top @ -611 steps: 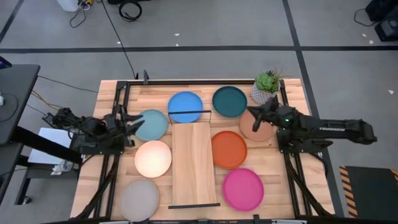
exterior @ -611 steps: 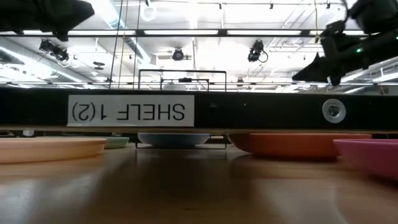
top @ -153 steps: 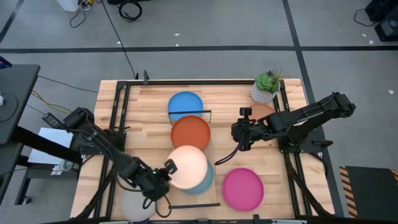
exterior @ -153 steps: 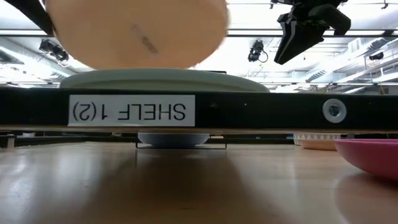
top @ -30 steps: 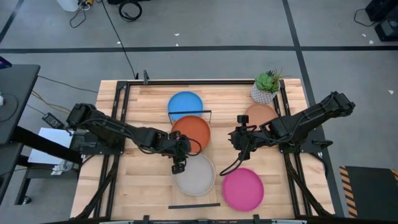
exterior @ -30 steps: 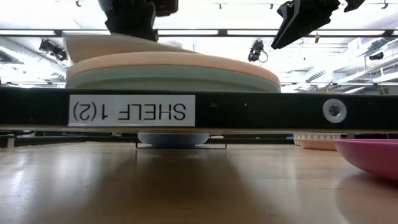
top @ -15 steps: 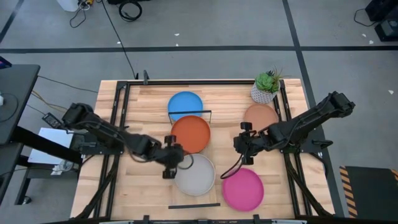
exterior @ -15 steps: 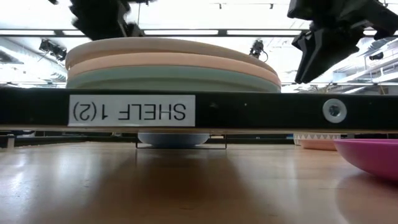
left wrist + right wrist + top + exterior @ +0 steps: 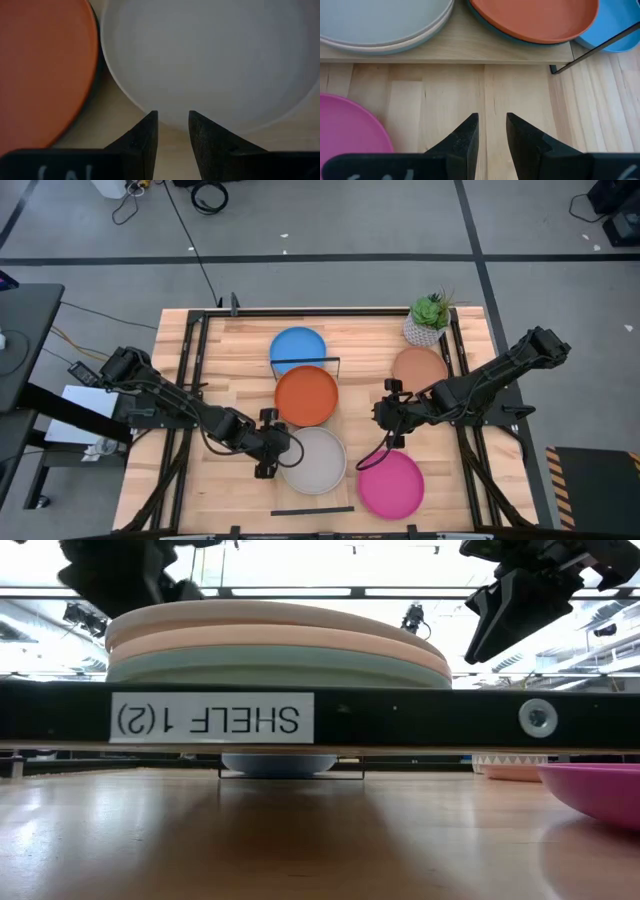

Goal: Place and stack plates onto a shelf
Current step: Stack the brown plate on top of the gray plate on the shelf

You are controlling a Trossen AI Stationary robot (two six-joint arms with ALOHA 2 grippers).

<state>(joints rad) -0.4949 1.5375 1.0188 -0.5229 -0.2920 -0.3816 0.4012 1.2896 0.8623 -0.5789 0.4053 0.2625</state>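
A grey plate [image 9: 315, 461] tops a stack on the near half of the shelf [image 9: 312, 502]. In the low view it lies flat on a cream plate [image 9: 300, 637], which lies on a light teal one [image 9: 270, 666]. An orange plate [image 9: 306, 395] rests on a dark teal plate [image 9: 485, 22] on the shelf's far half. My left gripper [image 9: 172, 120] is open just left of the grey plate's rim and holds nothing. My right gripper [image 9: 492, 122] hovers open over bare tabletop, right of the shelf. It stands between the tan plate [image 9: 419, 368] and the magenta plate [image 9: 391, 483].
A blue plate [image 9: 297, 350] lies on the table at the shelf's far end, partly under its black wire frame [image 9: 305, 361]. A potted plant [image 9: 430, 320] stands at the far right corner. Bare wood shows left of the shelf.
My left gripper has let go of the grey plate and drawn back toward the table's left and near edges. The plate, tilted with its left rim raised a second ago, now lies flat on the stack. My right gripper has shifted a little toward the near edge.
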